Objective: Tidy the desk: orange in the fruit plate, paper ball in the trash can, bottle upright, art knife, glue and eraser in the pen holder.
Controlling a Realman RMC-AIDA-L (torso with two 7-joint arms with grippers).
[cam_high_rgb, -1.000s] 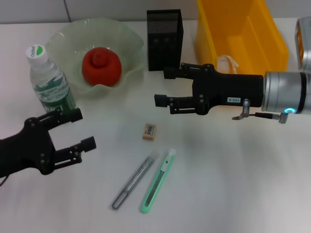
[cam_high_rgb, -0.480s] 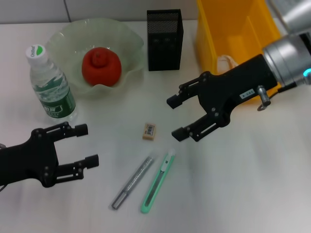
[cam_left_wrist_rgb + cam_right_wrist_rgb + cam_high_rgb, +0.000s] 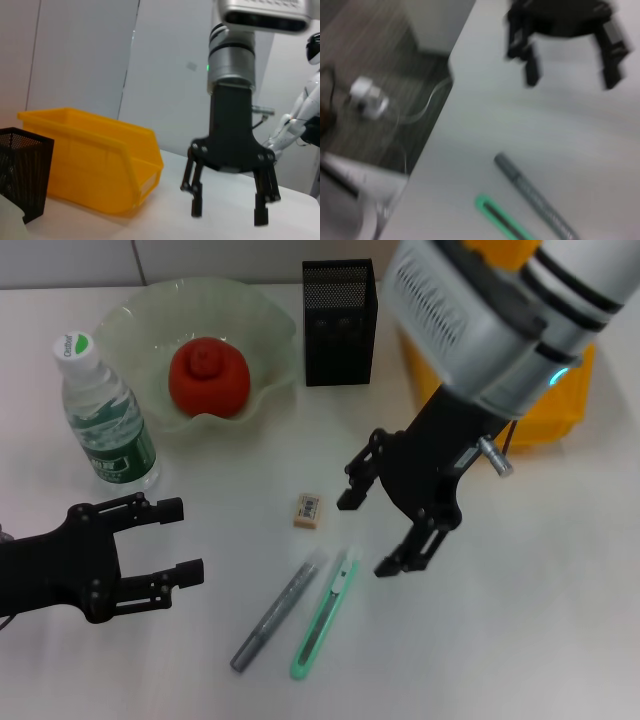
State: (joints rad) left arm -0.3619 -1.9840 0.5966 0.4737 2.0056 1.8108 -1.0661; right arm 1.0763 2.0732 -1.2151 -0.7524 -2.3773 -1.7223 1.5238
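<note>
My right gripper is open and points down at the table, just right of the eraser and over the top end of the green art knife. It also shows in the left wrist view. The grey glue stick lies left of the knife; both show in the right wrist view, the glue stick and the knife. My left gripper is open and empty at the front left. The orange sits in the fruit plate. The bottle stands upright. The paper ball is hidden.
The black mesh pen holder stands at the back centre. The yellow bin is at the back right, mostly covered by my right arm. In the right wrist view the table edge and floor lie beyond my left gripper.
My right arm has swung from lying level over the table's middle to pointing down beside the eraser and knife, fingers still open. My left gripper has barely moved.
</note>
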